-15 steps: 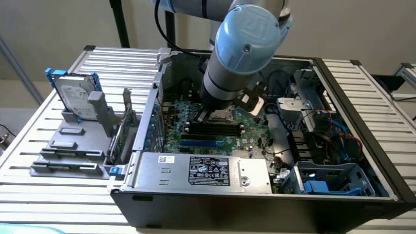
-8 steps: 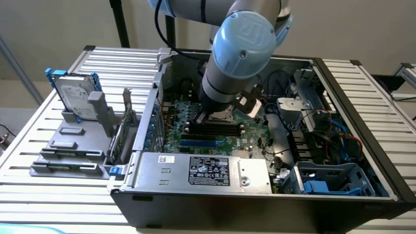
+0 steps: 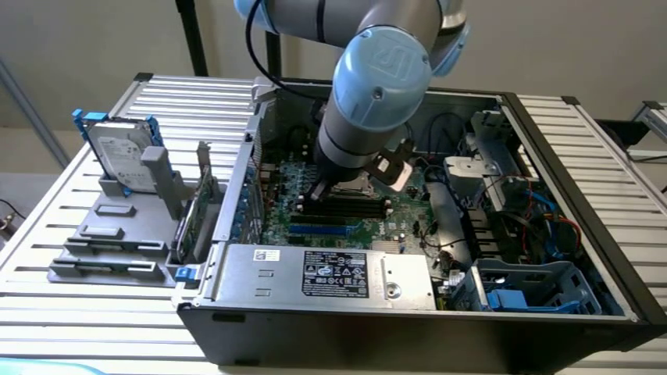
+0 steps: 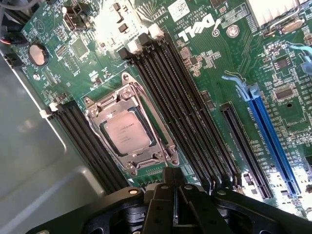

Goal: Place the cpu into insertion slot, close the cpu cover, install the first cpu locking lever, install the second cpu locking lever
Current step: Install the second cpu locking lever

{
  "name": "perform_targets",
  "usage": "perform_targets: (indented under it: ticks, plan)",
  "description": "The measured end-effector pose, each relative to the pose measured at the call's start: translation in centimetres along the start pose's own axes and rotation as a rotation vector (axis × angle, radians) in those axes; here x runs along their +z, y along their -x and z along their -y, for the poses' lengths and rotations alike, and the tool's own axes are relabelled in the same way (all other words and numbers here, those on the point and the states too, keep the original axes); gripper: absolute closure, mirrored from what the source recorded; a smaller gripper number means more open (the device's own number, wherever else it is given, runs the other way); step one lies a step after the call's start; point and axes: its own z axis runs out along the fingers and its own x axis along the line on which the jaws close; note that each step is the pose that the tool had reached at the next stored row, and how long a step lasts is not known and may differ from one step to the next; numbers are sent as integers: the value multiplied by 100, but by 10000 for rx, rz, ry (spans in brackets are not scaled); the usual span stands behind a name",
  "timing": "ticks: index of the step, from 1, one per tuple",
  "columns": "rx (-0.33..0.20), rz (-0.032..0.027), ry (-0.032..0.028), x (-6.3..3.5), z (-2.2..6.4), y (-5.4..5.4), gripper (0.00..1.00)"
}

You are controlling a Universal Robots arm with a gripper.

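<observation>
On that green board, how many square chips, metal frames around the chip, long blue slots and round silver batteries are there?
cpu: 1
cpu cover: 1
blue slot: 1
coin battery: 1
Total: 4

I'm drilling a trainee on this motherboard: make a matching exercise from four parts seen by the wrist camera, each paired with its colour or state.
Column one:
1. pale beige-silver square cpu
2. thin silvery metal cpu cover
3. long narrow expansion slot
4. round coin cell battery

Column two:
A. blue
B. silver disc near the board's edge
C. lying flat, framing the chip
D. seated in the socket, face showing through the frame

Pairs: 1-D, 2-C, 3-A, 4-B
</observation>
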Motion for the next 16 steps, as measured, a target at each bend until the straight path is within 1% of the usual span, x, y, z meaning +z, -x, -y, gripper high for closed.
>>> perform_targets:
  ticks: [5, 8, 10, 11, 13, 16]
  plan:
    - [36, -7, 24, 66, 13, -9, 89]
    - [42, 11, 66, 97, 10, -11, 89]
    - [43, 39, 102, 116, 7, -10, 89]
    - [45, 60, 121, 125, 6, -9, 89]
    - [52, 125, 169, 140, 3, -7, 89]
    - [63, 254, 259, 157, -2, -3, 89]
